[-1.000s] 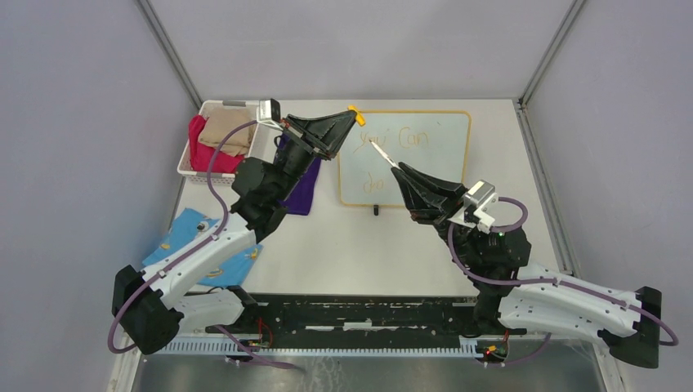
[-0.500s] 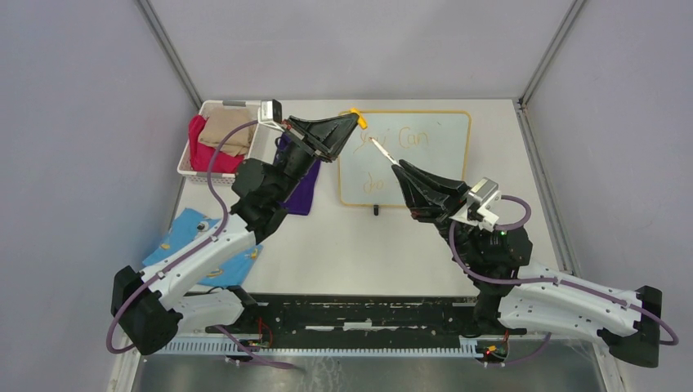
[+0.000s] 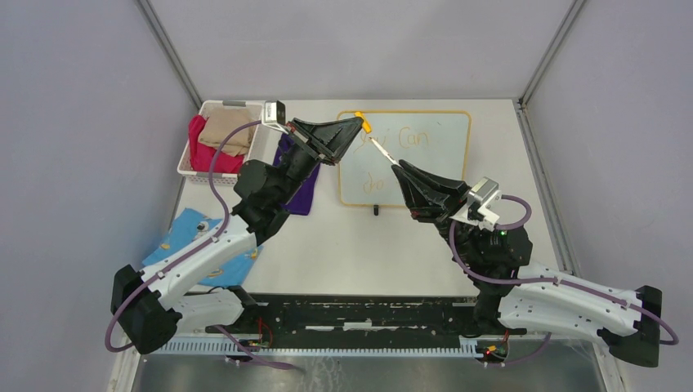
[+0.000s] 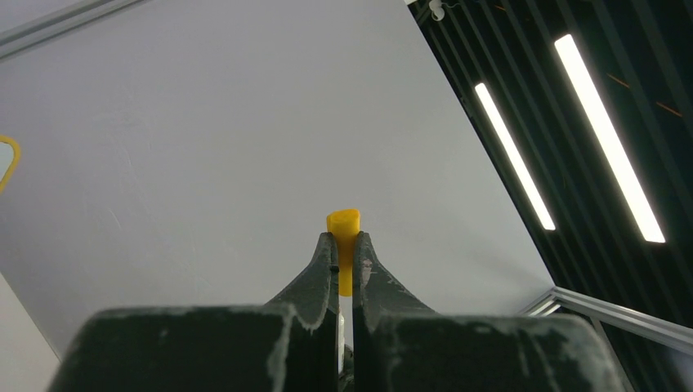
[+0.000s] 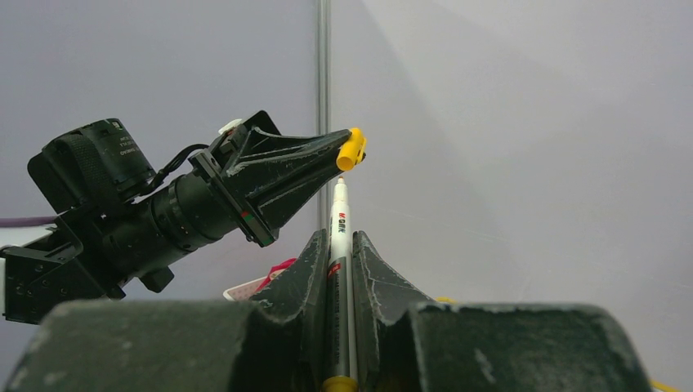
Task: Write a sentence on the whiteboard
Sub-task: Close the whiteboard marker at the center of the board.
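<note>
The whiteboard (image 3: 433, 167), white with a yellow-orange frame, lies at the back middle of the table. The sentence (image 3: 413, 139) shows in orange as "you Can" with "do" below; anything further is hidden behind my right gripper. My left gripper (image 3: 359, 122) is shut on a yellow marker cap (image 3: 364, 126), held above the board's top left corner; the cap also shows in the left wrist view (image 4: 343, 233). My right gripper (image 3: 398, 167) is shut on a silver marker (image 3: 381, 152), its bare tip pointing at the cap. In the right wrist view the marker (image 5: 339, 237) tip sits just below the cap (image 5: 352, 149).
A white basket (image 3: 186, 151) with red and tan cloths stands at the back left. A purple cloth (image 3: 304, 192) lies beside the board under the left arm. A blue patterned cloth (image 3: 184, 237) lies at the front left. The board's black foot (image 3: 376, 210) sticks out at its near edge.
My left gripper has moved a little to the right with the cap, closer to the marker tip. My right gripper shifted slightly and then held still.
</note>
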Controlling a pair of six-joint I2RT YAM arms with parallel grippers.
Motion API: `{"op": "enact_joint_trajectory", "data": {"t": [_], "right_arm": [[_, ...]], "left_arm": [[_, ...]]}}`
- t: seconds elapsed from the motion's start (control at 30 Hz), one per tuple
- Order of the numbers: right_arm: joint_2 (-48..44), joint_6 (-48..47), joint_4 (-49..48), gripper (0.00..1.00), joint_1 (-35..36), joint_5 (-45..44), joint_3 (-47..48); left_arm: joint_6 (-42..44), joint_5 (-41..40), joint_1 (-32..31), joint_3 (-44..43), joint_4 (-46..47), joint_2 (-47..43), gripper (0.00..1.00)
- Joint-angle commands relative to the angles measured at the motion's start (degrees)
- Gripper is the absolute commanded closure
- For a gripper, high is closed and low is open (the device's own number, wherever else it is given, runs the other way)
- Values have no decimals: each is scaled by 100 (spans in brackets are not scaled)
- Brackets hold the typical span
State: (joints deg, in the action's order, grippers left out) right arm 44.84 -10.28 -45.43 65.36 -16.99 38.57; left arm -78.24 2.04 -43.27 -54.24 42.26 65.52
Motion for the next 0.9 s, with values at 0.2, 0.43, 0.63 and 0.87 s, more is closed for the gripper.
{"op": "enact_joint_trajectory", "data": {"t": [0.2, 0.43, 0.63, 0.87], "right_arm": [[-33, 62, -243, 100, 53, -109, 258], [-58, 45, -274, 100, 56, -157, 241], [-72, 35, -300, 100, 55, -188, 221], [-54, 26, -317, 100, 53, -180, 221]], "left_arm": [[335, 51, -59, -26, 107, -109, 98], [368, 51, -76, -21, 83, -118, 98], [379, 53, -85, -8, 70, -109, 98], [405, 98, -112, -16, 66, -84, 98]]}}
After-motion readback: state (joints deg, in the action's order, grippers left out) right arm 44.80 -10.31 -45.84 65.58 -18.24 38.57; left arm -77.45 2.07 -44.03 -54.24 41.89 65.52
